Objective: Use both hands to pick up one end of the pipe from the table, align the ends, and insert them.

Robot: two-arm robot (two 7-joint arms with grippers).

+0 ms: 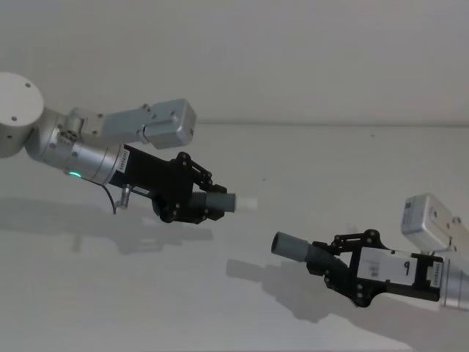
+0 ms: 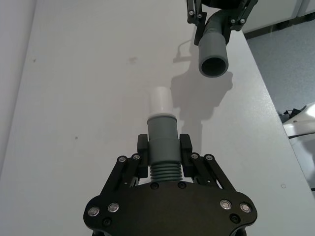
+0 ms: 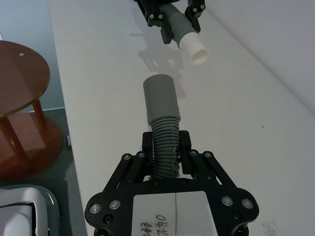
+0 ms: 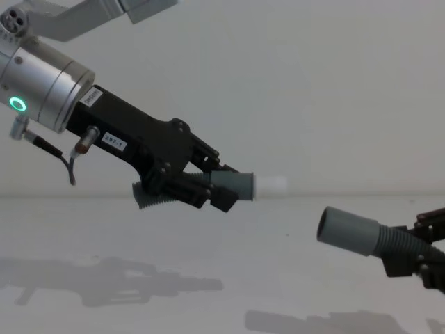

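Alignment step | left tool (image 1: 196, 199) is clamping the white-tipped pipe piece (image 1: 229, 202), right tool (image 1: 338, 260) is clamping the sleeve piece (image 1: 294, 247) | both are hanging above mid-tabletop (image 1: 293, 161), mouths apart, offset | level axes before pushing.

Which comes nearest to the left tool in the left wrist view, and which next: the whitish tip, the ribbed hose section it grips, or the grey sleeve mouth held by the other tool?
1. Ribbed hose section, clamped inside the left tool.
2. Whitish tip, at that piece's outer end.
3. Grey sleeve mouth, held by the right tool, beyond the tip and off to one side.
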